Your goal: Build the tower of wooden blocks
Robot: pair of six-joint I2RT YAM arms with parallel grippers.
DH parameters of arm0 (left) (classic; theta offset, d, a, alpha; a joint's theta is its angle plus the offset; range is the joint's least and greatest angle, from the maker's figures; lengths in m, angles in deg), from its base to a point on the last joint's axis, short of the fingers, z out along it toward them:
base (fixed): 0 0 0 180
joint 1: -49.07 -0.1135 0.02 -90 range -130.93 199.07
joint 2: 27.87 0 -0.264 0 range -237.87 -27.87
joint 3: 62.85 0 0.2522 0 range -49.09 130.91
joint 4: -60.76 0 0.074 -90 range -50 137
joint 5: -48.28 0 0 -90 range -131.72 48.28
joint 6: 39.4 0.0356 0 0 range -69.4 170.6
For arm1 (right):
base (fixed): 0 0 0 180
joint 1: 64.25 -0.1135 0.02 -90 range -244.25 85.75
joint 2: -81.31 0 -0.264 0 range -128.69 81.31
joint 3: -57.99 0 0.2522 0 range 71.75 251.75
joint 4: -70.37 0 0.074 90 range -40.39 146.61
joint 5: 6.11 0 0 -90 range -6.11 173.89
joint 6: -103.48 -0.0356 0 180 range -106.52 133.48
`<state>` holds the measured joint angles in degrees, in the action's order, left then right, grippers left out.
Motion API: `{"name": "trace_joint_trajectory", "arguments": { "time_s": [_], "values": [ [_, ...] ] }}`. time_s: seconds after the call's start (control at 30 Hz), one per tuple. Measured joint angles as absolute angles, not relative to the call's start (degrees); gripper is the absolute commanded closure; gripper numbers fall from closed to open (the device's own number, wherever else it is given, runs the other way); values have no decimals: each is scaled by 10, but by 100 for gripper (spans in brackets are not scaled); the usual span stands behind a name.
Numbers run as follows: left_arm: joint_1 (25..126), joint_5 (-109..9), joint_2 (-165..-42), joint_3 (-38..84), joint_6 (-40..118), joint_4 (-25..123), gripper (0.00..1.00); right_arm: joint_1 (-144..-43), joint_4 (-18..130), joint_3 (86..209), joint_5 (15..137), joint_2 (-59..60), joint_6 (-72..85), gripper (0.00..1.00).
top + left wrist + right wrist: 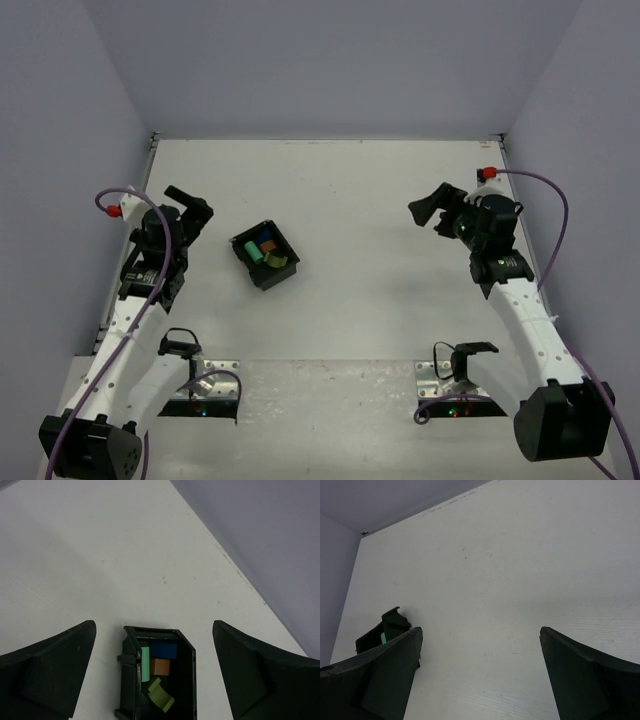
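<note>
The wood blocks lie loose inside a black square tray (283,273), not stacked. In the left wrist view the tray (187,680) holds a blue block (163,649), a brown-orange block (160,666), a mint-green cylinder (145,663) and an olive block (161,696). My left gripper (190,212) is open and empty, just left of the tray, and the tray lies between its spread fingers in its wrist view. My right gripper (432,208) is open and empty at the right of the table, far from the tray. The tray's corner (390,625) shows at the left of the right wrist view.
The white table (380,200) is walled by grey-lilac panels at the back and sides. Two small black cable clamps on metal plates (210,385) (445,380) sit at the near edge by the arm bases. Purple cables (555,230) loop from both arms.
</note>
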<state>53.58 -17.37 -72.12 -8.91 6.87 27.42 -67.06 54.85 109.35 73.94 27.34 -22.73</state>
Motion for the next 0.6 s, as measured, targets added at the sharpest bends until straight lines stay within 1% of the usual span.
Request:
{"name": "trace_joint_trajectory", "arguments": {
  "time_s": [0.2,0.3,0.33,0.4,0.5,0.6],
  "values": [
    [536,-179,-718,-91,73,330,0,-671,582,1091,666,262,-222,1],
    [536,-180,-719,-91,78,349,0,-693,611,1095,623,236,-208,1],
    [536,-180,-719,-92,80,355,0,-709,612,1098,621,226,-197,1],
    [536,-180,-720,-98,83,370,0,-781,599,1122,643,193,-164,1],
    [536,-180,-723,-118,84,391,0,-876,591,1171,647,132,-122,1],
    [536,-184,-734,-138,85,399,0,-929,576,1237,662,58,-84,1]
  ]
}}
